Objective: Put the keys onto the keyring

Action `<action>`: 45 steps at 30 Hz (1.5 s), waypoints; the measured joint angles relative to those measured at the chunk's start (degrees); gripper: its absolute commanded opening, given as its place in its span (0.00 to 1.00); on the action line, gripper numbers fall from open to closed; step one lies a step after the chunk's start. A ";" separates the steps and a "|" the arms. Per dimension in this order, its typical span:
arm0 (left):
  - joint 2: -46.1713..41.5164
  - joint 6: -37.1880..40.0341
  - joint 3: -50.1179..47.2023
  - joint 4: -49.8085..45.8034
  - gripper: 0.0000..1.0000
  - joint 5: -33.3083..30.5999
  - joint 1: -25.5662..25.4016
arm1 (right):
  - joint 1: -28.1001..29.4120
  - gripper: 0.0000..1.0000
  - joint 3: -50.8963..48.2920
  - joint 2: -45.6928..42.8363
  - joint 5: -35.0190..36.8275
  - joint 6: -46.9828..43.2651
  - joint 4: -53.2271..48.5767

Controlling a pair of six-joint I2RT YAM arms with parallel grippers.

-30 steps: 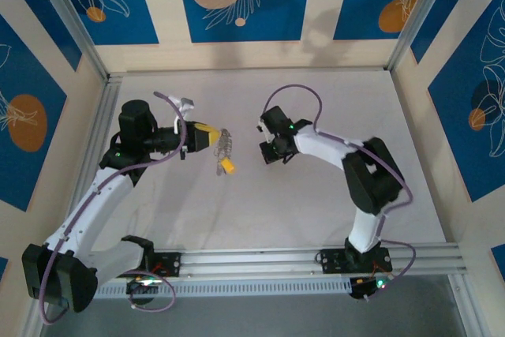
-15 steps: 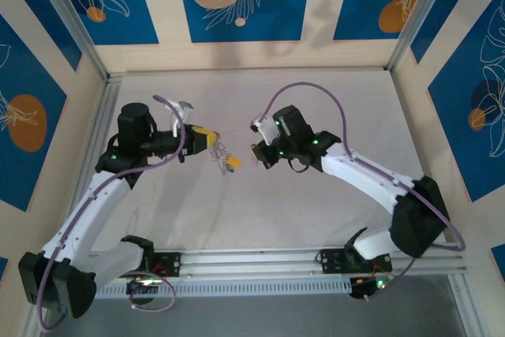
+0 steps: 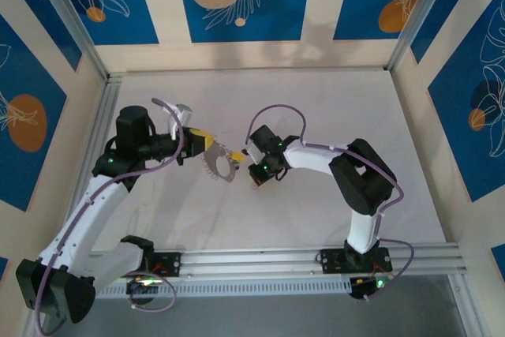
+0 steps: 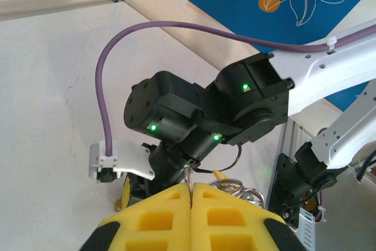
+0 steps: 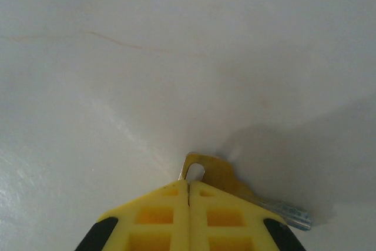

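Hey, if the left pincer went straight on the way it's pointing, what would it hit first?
Most likely the right arm's black wrist housing, which sits directly ahead of the shut left pincer and the thin grey keyring it holds; the gap is hard to judge.

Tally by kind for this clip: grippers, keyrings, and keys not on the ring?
grippers: 2, left gripper and right gripper
keyring: 1
key pinched by the right gripper, off the ring: 1
Total: 4

The flat, matte white worktop (image 3: 316, 108) bears a faint brownish hairline mark (image 5: 129, 42). A grey metal rail (image 3: 260, 258) lines its near edge.
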 measured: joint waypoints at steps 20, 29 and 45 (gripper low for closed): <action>0.46 -0.02 -0.81 0.44 0.00 0.02 0.33 | -0.15 0.09 -2.19 -0.85 0.15 2.67 3.45; 0.39 -0.02 -0.85 0.42 0.00 0.02 0.52 | -0.92 0.08 -2.82 -1.38 0.20 3.37 4.26; -0.15 -0.04 -1.40 0.39 0.00 0.02 0.63 | -1.84 0.28 -4.42 -5.70 -0.70 3.56 3.41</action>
